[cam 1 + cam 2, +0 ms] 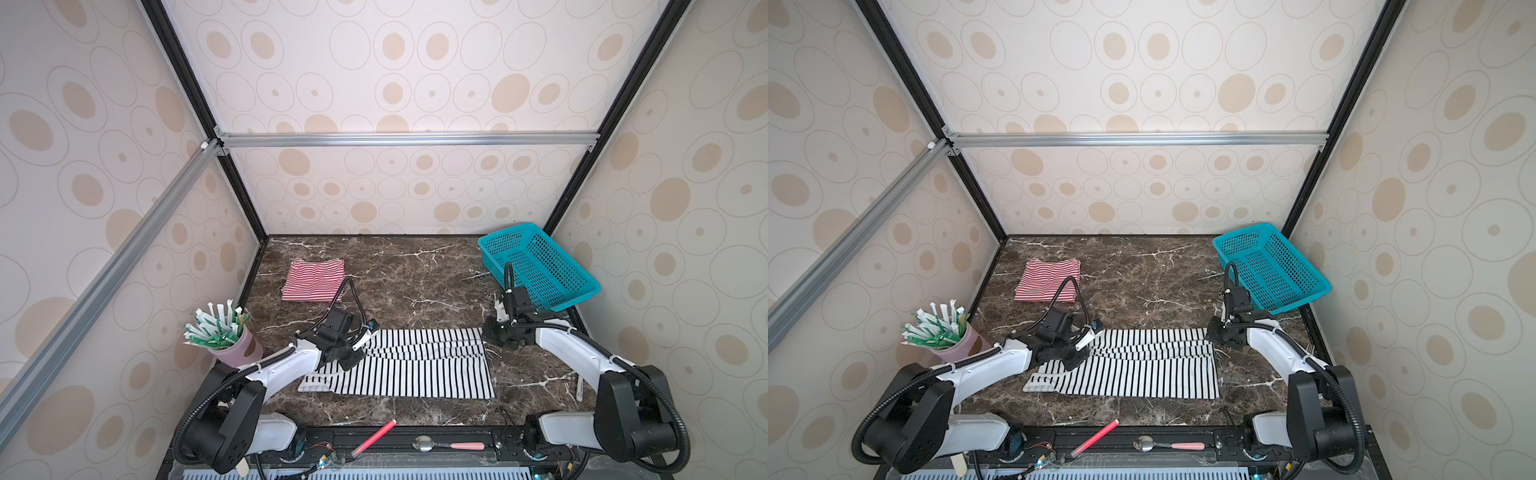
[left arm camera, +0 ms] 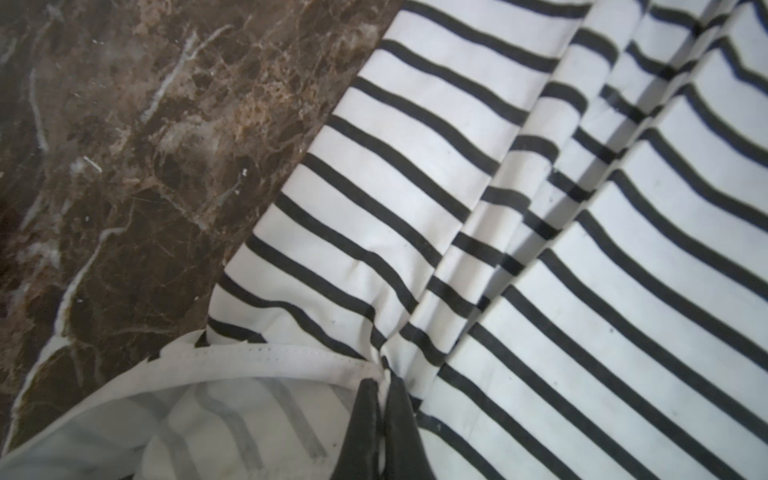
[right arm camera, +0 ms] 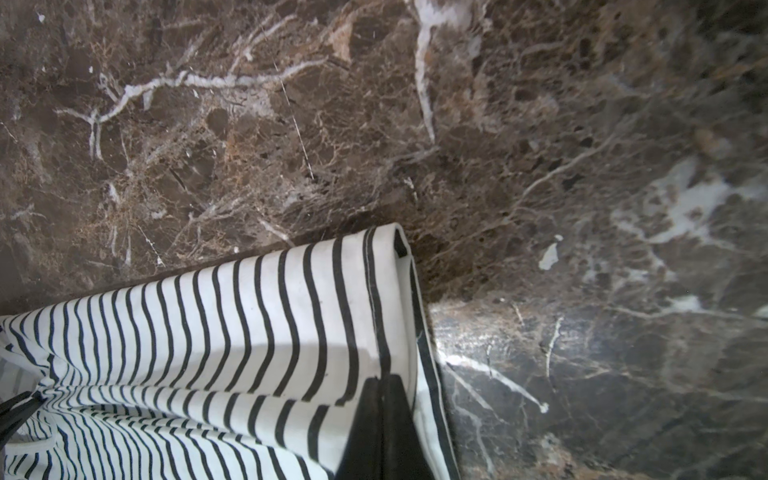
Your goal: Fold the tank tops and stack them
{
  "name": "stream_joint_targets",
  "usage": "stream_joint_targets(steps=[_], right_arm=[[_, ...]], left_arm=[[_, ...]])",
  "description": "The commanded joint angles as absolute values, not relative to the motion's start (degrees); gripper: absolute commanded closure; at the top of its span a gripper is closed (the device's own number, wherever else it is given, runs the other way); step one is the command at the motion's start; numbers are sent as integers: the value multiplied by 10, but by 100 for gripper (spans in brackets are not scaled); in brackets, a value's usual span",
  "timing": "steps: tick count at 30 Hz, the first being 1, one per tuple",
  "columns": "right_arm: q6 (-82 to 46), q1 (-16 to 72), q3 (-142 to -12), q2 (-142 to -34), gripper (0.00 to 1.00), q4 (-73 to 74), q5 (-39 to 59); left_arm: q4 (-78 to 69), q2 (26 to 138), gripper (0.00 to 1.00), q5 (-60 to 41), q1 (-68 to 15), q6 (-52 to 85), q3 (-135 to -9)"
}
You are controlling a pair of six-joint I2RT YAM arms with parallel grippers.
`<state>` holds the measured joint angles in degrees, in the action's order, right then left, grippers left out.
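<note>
Near table (image 1: pixel 415 266) front: black-and-white tank top (image 1: pixel 415 368), wide stripes, far edge folded over, rumpled.
Far left: red-and-white tank top (image 1: pixel 312 279), folded, thin stripes.
Left gripper (image 2: pixel 380 376): clamped on white trim.
Right gripper (image 3: pixel 381 379): clamped on hem corner.
Hidden: neck end under left arm (image 1: pixel 286 365).
</note>
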<state>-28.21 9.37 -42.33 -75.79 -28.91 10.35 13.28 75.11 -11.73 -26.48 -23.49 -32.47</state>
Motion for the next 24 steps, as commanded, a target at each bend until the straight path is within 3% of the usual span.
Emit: stream_joint_targets(steps=[1, 16, 18, 20, 24], right_arm=[[-287, 97, -410, -745, 100, -292, 94], [-290, 96, -397, -789, 100, -286, 80], [-291, 96, -397, -785, 93, -294, 80], [-294, 96, -401, -768, 79, -312, 67], [-305, 97, -408, -721, 72, -331, 68]], left_arm=[[136, 738, 93, -76, -266, -230, -324], [174, 738, 85, -81, -266, -259, -323], [178, 738, 85, -82, -266, -262, -322], [188, 734, 86, -85, -267, -268, -324], [212, 707, 86, -83, -266, -278, -338]])
